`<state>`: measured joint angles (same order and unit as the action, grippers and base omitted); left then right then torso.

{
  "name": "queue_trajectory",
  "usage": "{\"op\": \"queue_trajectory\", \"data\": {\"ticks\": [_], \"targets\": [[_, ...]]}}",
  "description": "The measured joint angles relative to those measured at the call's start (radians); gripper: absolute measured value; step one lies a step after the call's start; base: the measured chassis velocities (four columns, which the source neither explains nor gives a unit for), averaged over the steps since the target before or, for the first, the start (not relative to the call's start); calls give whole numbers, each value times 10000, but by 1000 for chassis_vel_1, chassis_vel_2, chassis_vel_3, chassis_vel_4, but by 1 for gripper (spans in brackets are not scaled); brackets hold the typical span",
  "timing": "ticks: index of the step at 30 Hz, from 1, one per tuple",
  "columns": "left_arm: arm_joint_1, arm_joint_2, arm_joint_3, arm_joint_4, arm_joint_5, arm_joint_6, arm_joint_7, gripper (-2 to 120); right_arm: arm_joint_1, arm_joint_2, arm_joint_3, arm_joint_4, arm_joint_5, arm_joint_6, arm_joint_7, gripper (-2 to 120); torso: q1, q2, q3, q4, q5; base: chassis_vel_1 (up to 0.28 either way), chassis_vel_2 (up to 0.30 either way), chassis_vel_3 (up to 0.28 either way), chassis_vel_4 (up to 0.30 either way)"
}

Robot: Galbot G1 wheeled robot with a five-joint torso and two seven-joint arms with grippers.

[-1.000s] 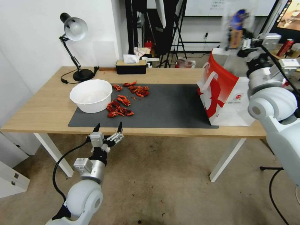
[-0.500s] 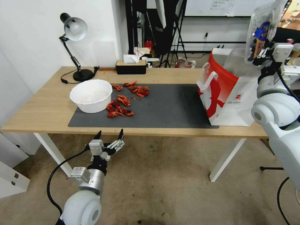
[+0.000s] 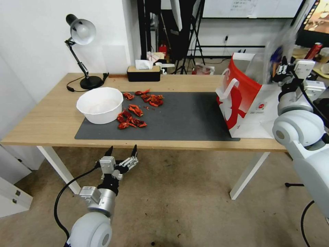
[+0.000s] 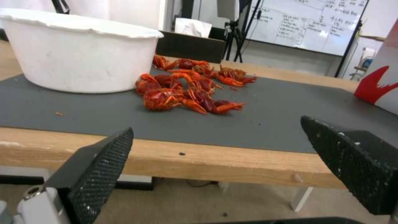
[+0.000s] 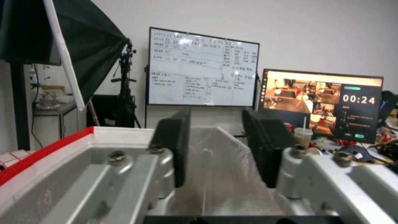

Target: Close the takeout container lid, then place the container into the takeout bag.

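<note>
The takeout container (image 3: 279, 56) hangs in the air, blurred, above the open mouth of the takeout bag (image 3: 245, 103), at roughly two o'clock in the head view; dark blue shows through its clear plastic, and I cannot tell for sure whether the lid is fully snapped down. The right claw (image 3: 281, 70) has just let go of it: in the right wrist view the two black pads (image 5: 178, 146) stand a little apart with nothing held between them, and the bag's red and white rim sits just beside. The step in hand looks like releasing the box into the bag. To do it well, I judge the box should be centred over the opening, clear of the white strap handles (image 3: 230, 87) and the translucent lining, and go in level so the berries do not shift, with the claw kept clear, since the bag stands near the tabletop (image 3: 51, 116) edge and a nudge on its wall could tip it. The left claw (image 3: 121, 151) hangs idle at seven o'clock, below the tabletop's front edge, its fingers spread wide and holding nothing. A white bowl (image 3: 100, 104) and red crayfish (image 3: 132, 118) lie on the dark mat (image 3: 185, 116), well apart from the bag.
</note>
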<state>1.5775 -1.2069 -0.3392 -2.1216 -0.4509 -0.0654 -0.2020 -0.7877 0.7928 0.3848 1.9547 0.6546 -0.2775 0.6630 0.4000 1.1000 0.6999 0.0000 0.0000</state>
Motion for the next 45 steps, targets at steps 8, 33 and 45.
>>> {"op": "queue_trajectory", "data": {"ticks": [8,33,45], "targets": [[-56,-8,55,21,0,-3,-50,100,0,2,-3,13,91,201,-176,62,0,-1,0,0,0,0,0,0,0],[171,-182,-46,318,619,-578,-26,100,-6622,878,2277,2508,840,3276,-6074,100,-1,0,0,-4,1,0,0,0,0],[152,-215,15,482,867,-772,-186,100,-9200,2428,2690,1872,-609,4817,-6507,100,-1,0,0,-2,0,0,0,0,0]]}}
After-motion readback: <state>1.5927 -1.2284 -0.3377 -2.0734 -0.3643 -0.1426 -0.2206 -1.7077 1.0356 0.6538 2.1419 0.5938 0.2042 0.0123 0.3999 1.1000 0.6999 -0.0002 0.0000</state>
